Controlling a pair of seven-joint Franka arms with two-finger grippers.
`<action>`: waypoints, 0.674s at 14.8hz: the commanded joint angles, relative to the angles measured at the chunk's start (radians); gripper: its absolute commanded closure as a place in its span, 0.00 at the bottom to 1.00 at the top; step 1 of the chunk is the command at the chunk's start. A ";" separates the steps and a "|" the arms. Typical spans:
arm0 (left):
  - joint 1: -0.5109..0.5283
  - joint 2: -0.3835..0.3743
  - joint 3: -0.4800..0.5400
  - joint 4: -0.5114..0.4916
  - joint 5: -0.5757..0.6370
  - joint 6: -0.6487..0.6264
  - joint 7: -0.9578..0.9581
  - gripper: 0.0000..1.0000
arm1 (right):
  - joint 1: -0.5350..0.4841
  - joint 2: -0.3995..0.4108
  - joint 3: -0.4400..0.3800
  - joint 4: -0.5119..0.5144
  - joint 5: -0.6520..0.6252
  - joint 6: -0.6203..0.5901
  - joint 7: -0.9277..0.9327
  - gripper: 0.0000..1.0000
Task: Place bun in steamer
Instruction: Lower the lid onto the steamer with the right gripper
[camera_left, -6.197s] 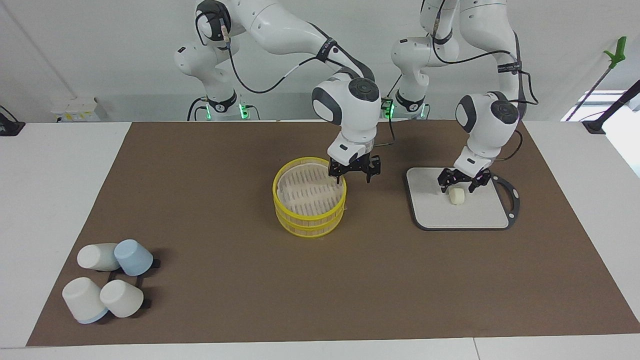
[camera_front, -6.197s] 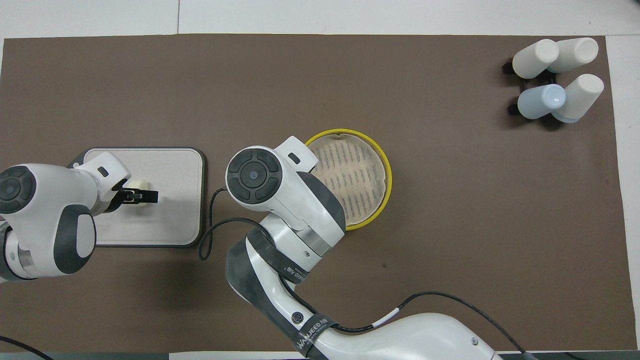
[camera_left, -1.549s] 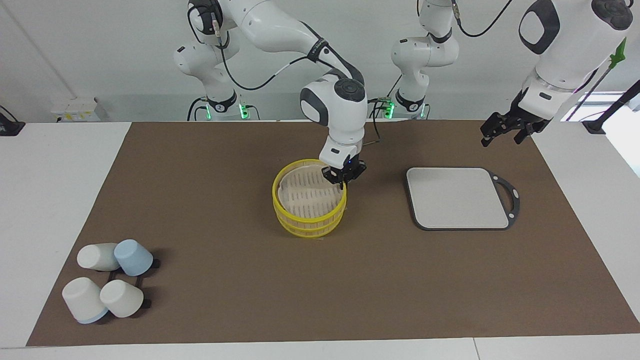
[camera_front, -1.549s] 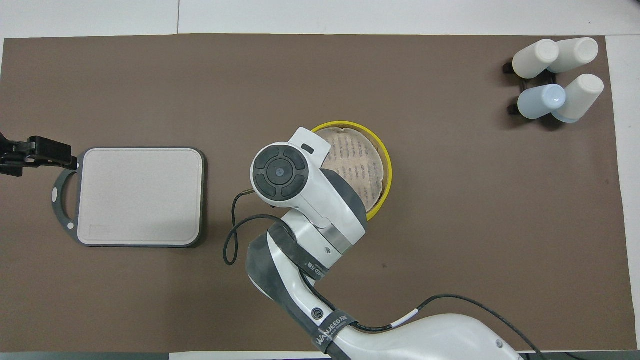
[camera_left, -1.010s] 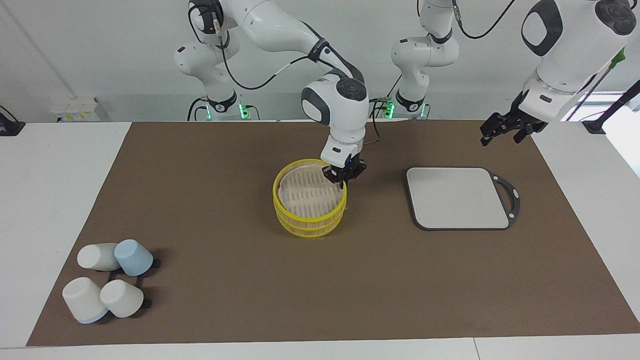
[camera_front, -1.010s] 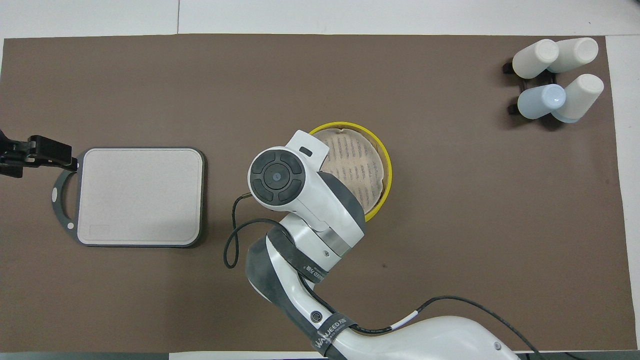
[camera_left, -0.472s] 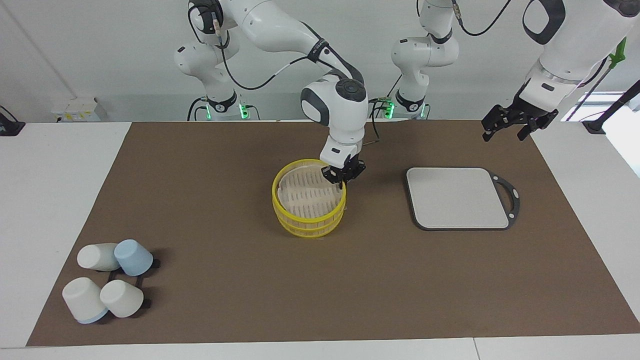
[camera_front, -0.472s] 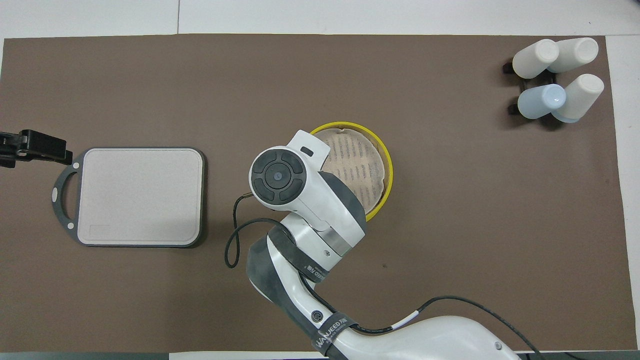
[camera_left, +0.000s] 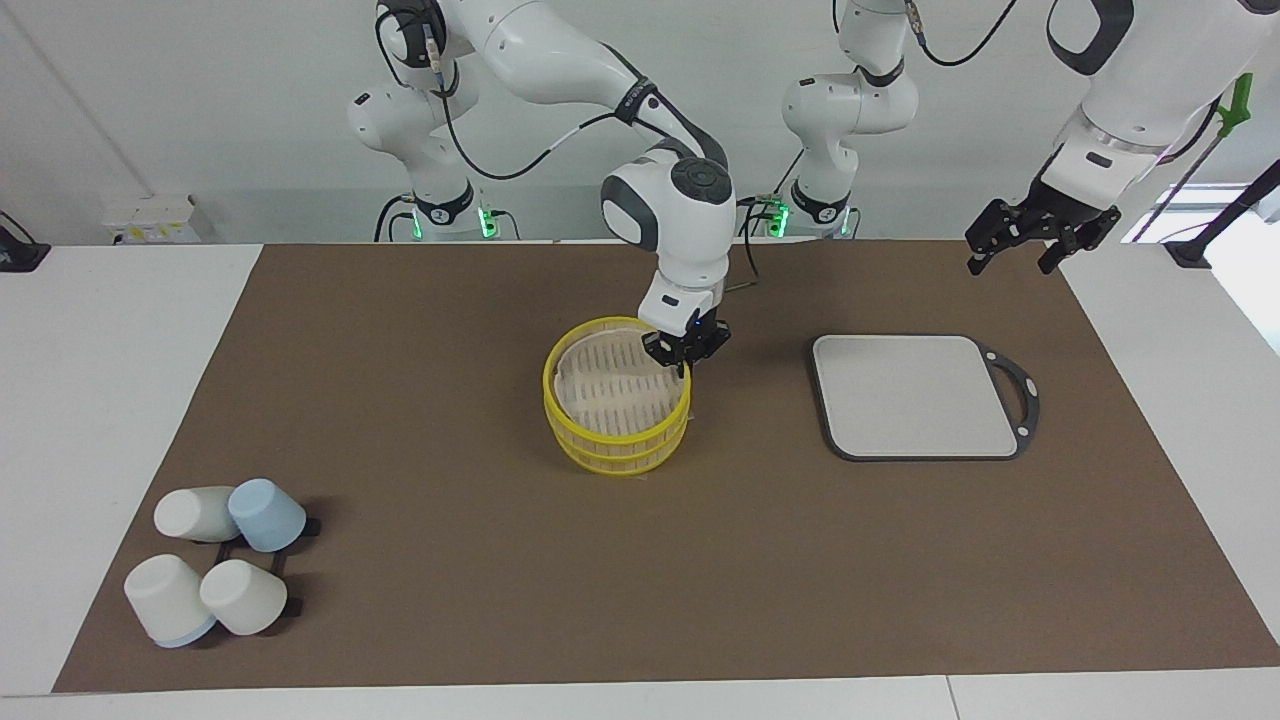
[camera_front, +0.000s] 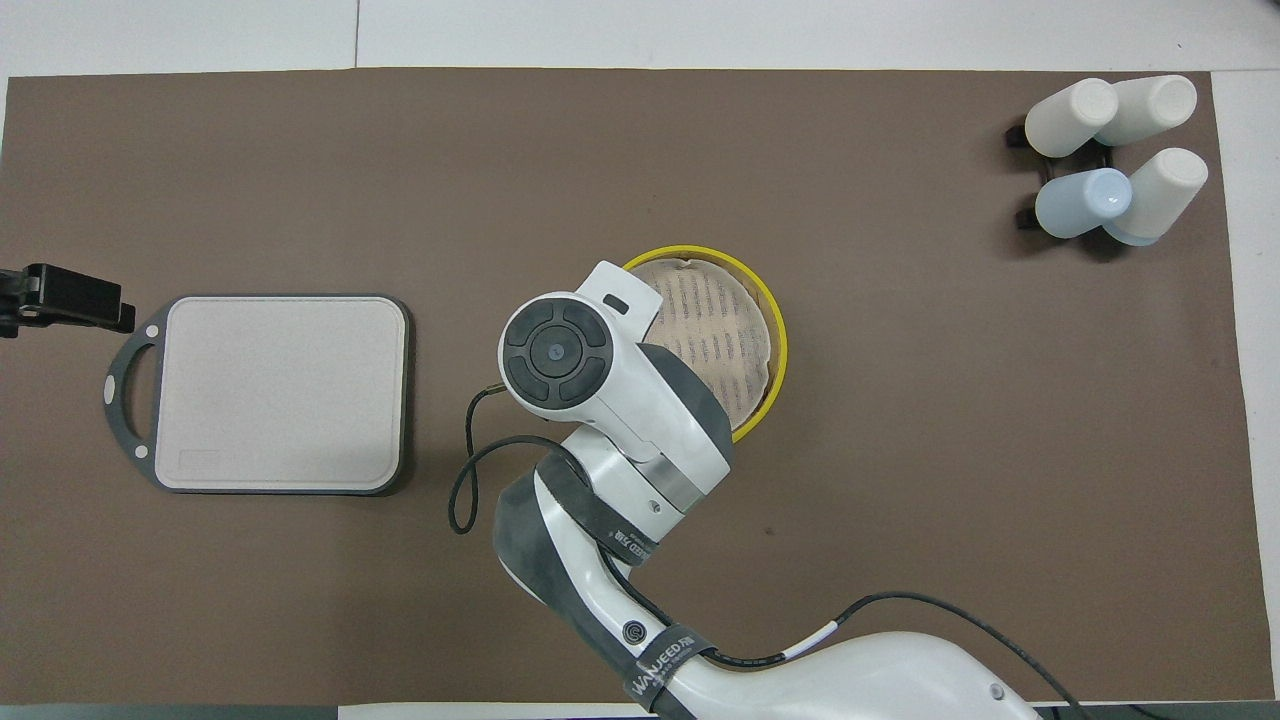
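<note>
Facing view: one steamer (camera_left: 617, 410), its rim pinched by the clenched right gripper (camera_left: 686, 349); one grey board (camera_left: 915, 397); four cups (camera_left: 215, 555). The left gripper (camera_left: 1036, 236) hangs spread open over the table's (camera_left: 60, 400) edge.

Overhead view: the same counts; the bun shows nowhere.

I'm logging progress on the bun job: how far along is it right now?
Apparently done: the board is bare, and the left gripper, raised over the mat near it, is open and empty. In hand: the right gripper is shut on the steamer rim. Unconfirmed: no bun shows in either view, and the right arm hides part of the steamer floor from above, so whether it landed there needs checking.
</note>
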 joint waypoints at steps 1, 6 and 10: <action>-0.002 -0.027 0.003 -0.027 0.003 -0.010 0.015 0.00 | -0.003 -0.011 0.004 -0.043 0.034 0.020 0.048 1.00; 0.000 -0.029 0.003 -0.029 0.003 -0.014 0.017 0.00 | -0.011 -0.007 0.004 -0.037 0.075 0.068 0.059 1.00; -0.003 -0.037 0.003 -0.046 0.003 -0.015 0.018 0.00 | -0.005 -0.007 0.004 -0.045 0.079 0.070 0.061 1.00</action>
